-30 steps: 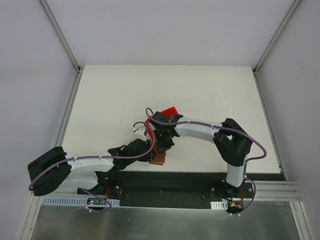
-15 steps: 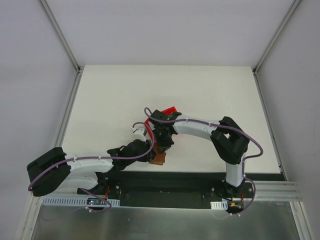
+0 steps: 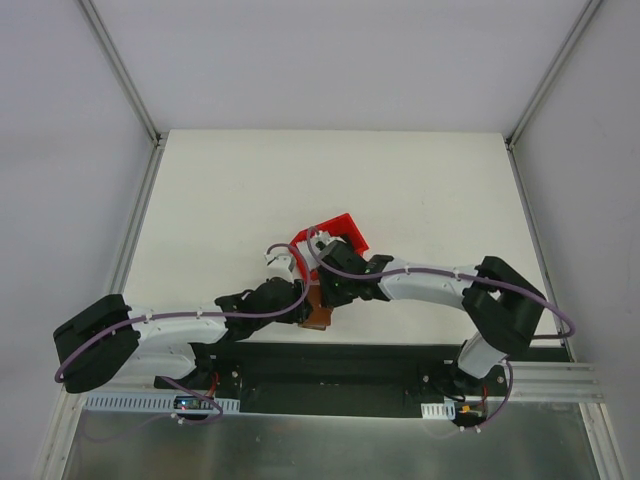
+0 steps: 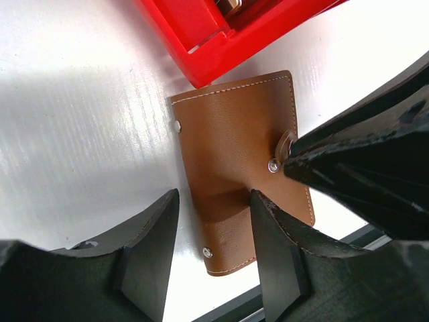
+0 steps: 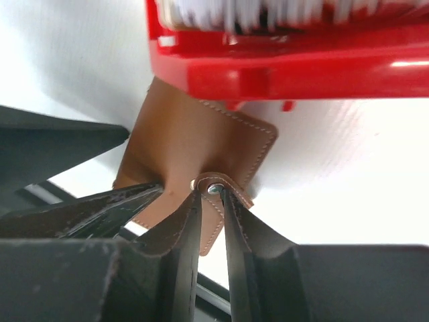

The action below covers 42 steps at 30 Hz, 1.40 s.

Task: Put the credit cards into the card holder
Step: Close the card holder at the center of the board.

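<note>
The brown card holder [image 4: 234,144] lies closed on the white table by the near edge, also visible from above [image 3: 318,319]. My left gripper [image 4: 214,201] is open and straddles its lower left corner, with one finger on the leather and the other on the table. My right gripper [image 5: 211,193] is nearly shut, its tips pinching the holder's snap strap [image 5: 214,188]. The right fingers [image 4: 362,174] enter the left wrist view at the strap. The credit cards [image 5: 268,12] show as pale edges standing in the red tray.
The red tray [image 3: 340,230] sits just beyond the card holder, almost touching it, and also shows in the left wrist view [image 4: 221,47] and the right wrist view [image 5: 288,70]. The table's dark front edge [image 4: 365,235] runs right below the holder.
The right arm swung its elbow out to the right and lower, uncovering more of the red tray; its gripper turned a little at the holder. The left arm stayed put.
</note>
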{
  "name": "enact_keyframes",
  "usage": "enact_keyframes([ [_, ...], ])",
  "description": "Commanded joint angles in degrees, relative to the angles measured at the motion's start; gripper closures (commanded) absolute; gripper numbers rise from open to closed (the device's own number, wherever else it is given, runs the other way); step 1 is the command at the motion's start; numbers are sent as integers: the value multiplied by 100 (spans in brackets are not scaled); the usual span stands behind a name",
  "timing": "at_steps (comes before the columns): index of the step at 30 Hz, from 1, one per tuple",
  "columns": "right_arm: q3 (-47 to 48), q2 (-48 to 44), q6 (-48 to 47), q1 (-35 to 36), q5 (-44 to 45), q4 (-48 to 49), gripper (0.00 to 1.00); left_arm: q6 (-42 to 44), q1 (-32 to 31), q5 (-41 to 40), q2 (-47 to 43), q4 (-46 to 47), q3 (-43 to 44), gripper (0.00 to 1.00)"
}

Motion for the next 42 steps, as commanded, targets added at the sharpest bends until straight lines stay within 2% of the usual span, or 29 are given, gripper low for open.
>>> enact_keyframes([
  [1,-343,-252,122,-7,794,583,77,276,93,-275,76,-671,123,53],
  [10,-580,-445,157,107,794,1039,77,452,216,-248,164,-636,307,52],
  [16,-791,-946,-27,212,715,1234,73,531,225,-204,59,-635,343,49],
  [23,-1222,-1535,122,177,1022,1322,73,610,269,-169,-109,-653,334,46],
  [30,-1056,-1132,228,133,917,1409,78,680,286,-108,67,-601,396,47],
  [42,-748,-683,245,221,732,1533,79,663,286,-108,76,-574,325,47],
])
